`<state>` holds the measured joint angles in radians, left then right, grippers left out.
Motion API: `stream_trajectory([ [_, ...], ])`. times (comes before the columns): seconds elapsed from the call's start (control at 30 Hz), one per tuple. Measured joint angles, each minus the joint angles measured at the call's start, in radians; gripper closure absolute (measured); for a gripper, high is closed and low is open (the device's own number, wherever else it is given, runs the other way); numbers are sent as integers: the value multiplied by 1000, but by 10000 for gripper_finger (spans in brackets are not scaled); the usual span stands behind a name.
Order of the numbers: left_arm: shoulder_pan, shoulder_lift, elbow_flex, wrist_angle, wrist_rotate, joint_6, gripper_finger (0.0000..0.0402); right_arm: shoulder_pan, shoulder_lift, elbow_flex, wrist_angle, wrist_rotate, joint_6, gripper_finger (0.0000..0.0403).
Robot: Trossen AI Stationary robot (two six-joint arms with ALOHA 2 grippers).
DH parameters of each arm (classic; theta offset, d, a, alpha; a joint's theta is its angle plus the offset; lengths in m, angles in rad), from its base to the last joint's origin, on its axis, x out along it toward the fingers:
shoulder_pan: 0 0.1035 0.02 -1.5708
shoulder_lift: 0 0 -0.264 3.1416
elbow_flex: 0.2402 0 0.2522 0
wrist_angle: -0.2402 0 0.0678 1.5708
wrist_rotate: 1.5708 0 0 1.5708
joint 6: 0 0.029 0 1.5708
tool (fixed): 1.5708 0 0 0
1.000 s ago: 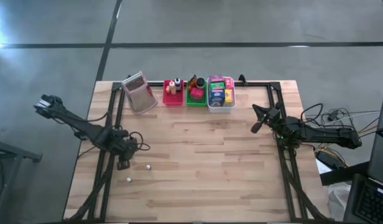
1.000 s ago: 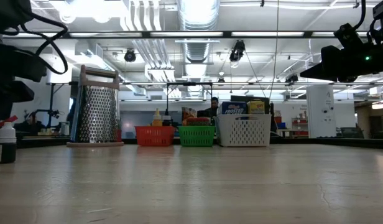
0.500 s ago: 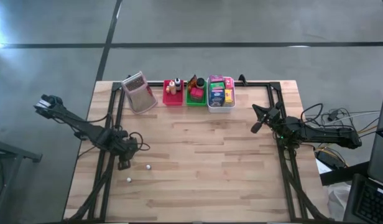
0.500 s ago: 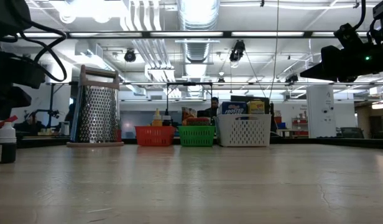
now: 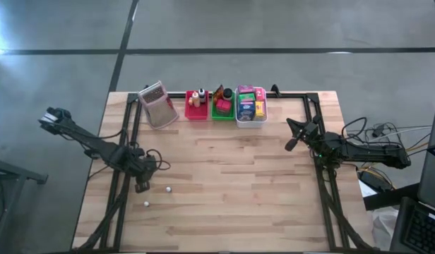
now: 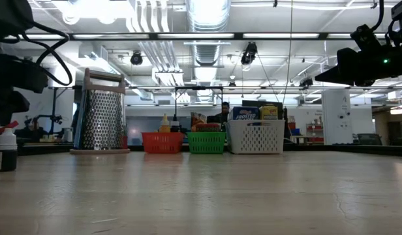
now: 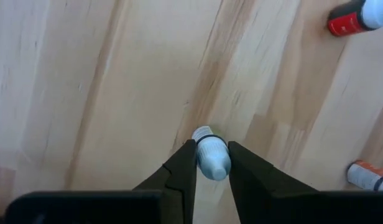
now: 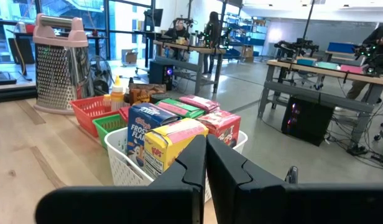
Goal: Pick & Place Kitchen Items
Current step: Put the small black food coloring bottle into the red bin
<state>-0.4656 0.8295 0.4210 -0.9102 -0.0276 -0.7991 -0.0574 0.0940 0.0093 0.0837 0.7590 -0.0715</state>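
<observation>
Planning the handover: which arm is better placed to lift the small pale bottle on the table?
The left. Its gripper already has a finger on each side of the small pale bottle. The right gripper hangs shut, far across the table, near the white basket.

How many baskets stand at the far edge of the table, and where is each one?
3. The red basket stands beside the grater. The green basket is in the middle. The white basket is nearest the right arm's side. All hold items, so none seems hidden.

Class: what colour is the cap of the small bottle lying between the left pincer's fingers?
Pale blue cap on the small bottle, seen best in the left wrist view.
</observation>
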Motion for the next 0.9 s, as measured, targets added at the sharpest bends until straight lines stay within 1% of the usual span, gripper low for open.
stream_trajectory([
  [0.17, 17, 0, 48, 4, -21, -12, 319, 0, 0, 0, 0, 0, 0, 394],
  [0.3, 65, 0, 100, 27, -93, 8, 319, 0, 0, 0, 0, 0, 0, 394],
  [0.43, 151, 0, 160, 28, -161, 118, 319, 0, 0, 0, 0, 0, 0, 394],
  [0.53, 243, 6, 202, 63, -199, 222, 319, 0, 0, 0, 0, 0, 0, 394],
  [0.63, 341, 31, 233, 148, -187, 343, 319, 0, 0, 0, 0, 0, 0, 394],
  [0.73, 436, 79, 277, 208, -131, 466, 319, 0, 0, 0, 0, 0, 0, 394],
  [0.9, 566, 198, 389, 214, -65, 634, 319, 0, 0, 0, 0, 0, 0, 394],
])
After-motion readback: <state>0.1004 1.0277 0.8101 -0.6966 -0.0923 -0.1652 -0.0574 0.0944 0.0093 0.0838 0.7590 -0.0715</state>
